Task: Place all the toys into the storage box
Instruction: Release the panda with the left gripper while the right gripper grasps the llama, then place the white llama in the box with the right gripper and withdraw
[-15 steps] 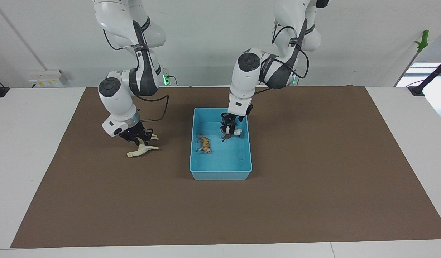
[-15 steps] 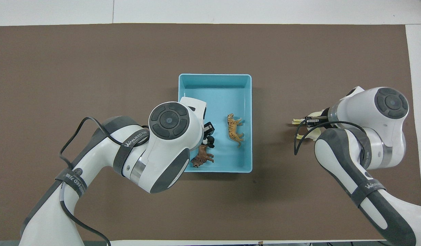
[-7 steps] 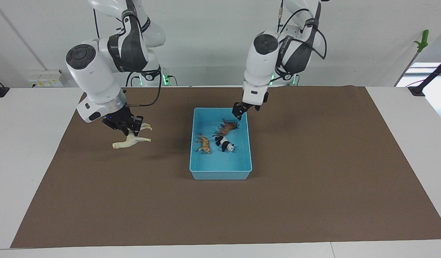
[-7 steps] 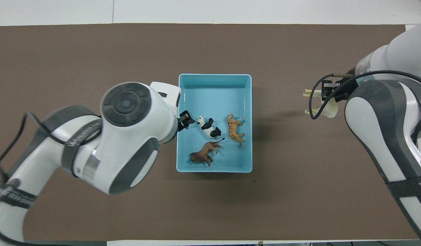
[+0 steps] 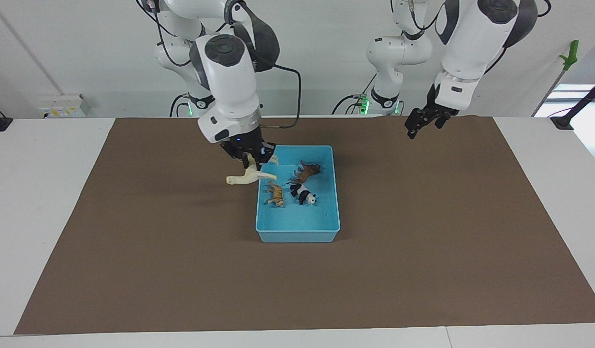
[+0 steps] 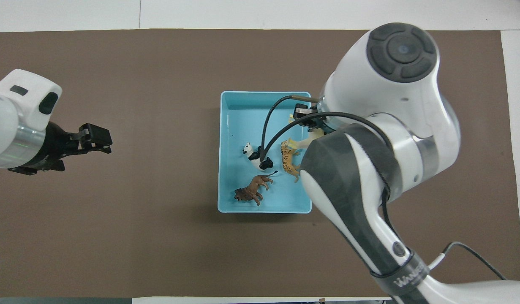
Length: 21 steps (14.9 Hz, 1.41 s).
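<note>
The right gripper [image 5: 251, 157], clenched on the cream-white animal [image 5: 246, 177] over the storage box [image 5: 297, 231] wall, should carry it inward before letting go; the left gripper [image 5: 425, 123] waits, wide open and empty.

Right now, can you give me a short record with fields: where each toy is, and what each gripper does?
tiger: in the blue box
panda: in the box, beside the tiger
brown animal: in the box, nearer to the robots than the panda
white animal: in the air, over the box's edge
right gripper: shut on the white animal
left gripper: holds nothing, raised over the brown mat
</note>
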Each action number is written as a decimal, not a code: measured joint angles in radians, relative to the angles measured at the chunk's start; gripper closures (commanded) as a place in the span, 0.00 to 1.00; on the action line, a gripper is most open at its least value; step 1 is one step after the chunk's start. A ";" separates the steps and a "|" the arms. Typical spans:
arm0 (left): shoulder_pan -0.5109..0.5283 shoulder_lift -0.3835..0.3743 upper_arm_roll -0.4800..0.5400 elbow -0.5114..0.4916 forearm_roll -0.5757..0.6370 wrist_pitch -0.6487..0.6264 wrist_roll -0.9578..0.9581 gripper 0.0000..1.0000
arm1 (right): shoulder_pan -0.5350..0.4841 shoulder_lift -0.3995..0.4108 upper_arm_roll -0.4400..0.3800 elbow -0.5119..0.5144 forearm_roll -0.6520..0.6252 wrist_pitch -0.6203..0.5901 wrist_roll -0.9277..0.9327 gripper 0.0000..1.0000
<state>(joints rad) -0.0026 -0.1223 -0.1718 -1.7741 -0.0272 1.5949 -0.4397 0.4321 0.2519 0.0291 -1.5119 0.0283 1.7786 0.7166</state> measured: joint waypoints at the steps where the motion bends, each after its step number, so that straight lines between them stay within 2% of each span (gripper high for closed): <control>1: 0.019 -0.002 0.007 0.024 0.000 -0.032 0.059 0.00 | 0.021 0.015 0.000 0.000 0.000 0.032 0.024 1.00; 4: 0.036 -0.002 0.061 0.063 0.000 -0.069 0.231 0.00 | 0.058 0.078 0.000 -0.015 0.000 0.123 0.052 1.00; 8: 0.038 0.042 0.102 0.107 0.000 -0.088 0.288 0.00 | 0.135 0.175 0.000 -0.073 -0.020 0.282 0.127 0.98; 10: 0.034 0.082 0.097 0.150 0.000 -0.097 0.289 0.00 | 0.143 0.197 -0.001 -0.102 -0.020 0.329 0.128 0.05; 11: 0.029 0.096 0.093 0.162 0.000 -0.098 0.290 0.00 | 0.143 0.198 -0.001 -0.116 -0.020 0.336 0.128 0.00; 14: 0.002 0.107 0.096 0.172 0.000 -0.101 0.292 0.00 | 0.139 0.191 -0.005 -0.116 -0.020 0.315 0.129 0.00; 17: 0.002 0.113 0.111 0.180 0.003 -0.119 0.321 0.00 | 0.121 0.171 -0.023 -0.045 -0.022 0.174 0.124 0.00; 21: -0.012 0.116 0.112 0.184 0.003 -0.152 0.330 0.00 | -0.045 0.078 -0.027 0.037 -0.021 0.045 -0.141 0.00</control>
<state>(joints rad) -0.0143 -0.0059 -0.0596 -1.5905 -0.0247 1.4428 -0.1096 0.3867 0.3297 0.0026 -1.4751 0.0074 1.8232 0.5754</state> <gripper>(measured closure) 0.000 0.000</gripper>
